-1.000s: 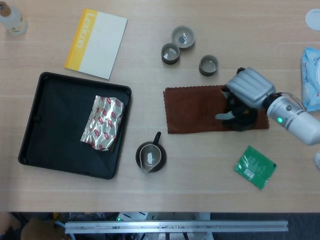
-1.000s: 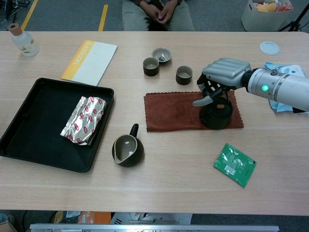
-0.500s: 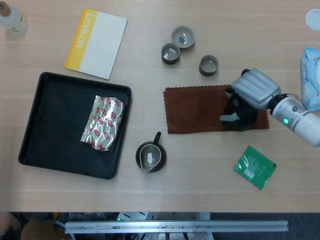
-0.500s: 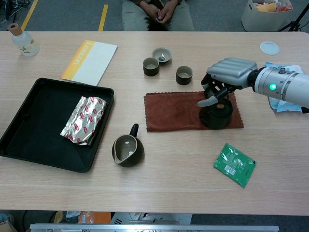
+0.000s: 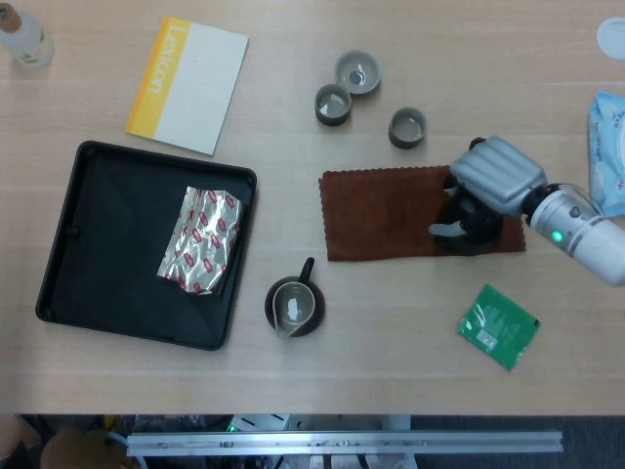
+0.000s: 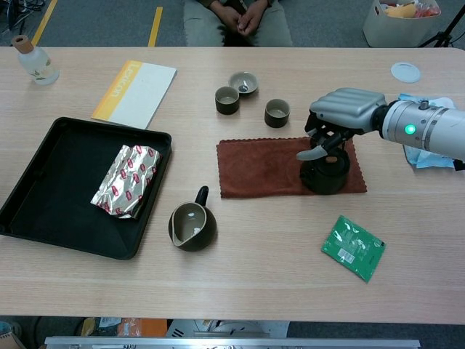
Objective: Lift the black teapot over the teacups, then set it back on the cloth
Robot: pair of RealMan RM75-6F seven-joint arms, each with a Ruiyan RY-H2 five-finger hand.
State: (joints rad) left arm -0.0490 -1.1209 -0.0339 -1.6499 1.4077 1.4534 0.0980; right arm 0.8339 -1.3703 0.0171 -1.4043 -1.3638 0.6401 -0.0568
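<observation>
Right hand (image 6: 341, 116) is hanging over the black teapot (image 6: 325, 173) at the right end of the brown cloth (image 6: 261, 167), right of frame centre. The fingers are curling down around the top of the teapot and the thumb is sticking out toward the left; in the chest view they seem to be touching the lid, but a closed grip cannot be told from either view. The teapot is sitting on the cloth, upright.

In the head view the same hand (image 5: 493, 176) is covering most of the teapot (image 5: 474, 234).

Three teacups are standing above the cloth, well apart from the hand: one dark cup (image 6: 227, 99), one shallow grey cup (image 6: 243, 82) just beside it, and one dark cup (image 6: 277, 112) nearest the cloth's upper edge.

A small dark pitcher (image 6: 192, 225) is standing below the cloth's left end. A black tray (image 6: 43, 167) at the left is holding a foil packet (image 6: 125, 179). A yellow-edged booklet (image 6: 135, 93) is lying at upper left, a small bottle (image 6: 33, 62) in the far upper-left corner, and a green packet (image 6: 353, 247) at lower right.
</observation>
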